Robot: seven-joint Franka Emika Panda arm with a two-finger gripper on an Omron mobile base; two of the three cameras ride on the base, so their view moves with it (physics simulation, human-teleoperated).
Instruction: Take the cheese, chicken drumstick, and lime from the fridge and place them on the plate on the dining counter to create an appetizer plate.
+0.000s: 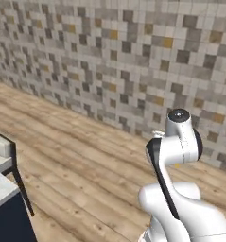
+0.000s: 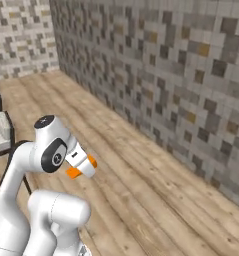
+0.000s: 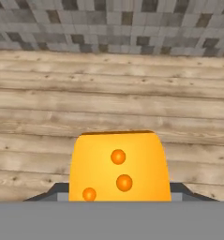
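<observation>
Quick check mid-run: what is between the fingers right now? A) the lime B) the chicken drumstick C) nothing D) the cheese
D: the hand view shows the bright orange cheese wedged at the gripper, above the wooden floor; orange also peeks out beside the hand in the right base view.

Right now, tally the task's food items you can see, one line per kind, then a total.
Cheese, held between the tool's fingers: 1
Chicken drumstick: 0
Lime: 0
Total: 1
</observation>
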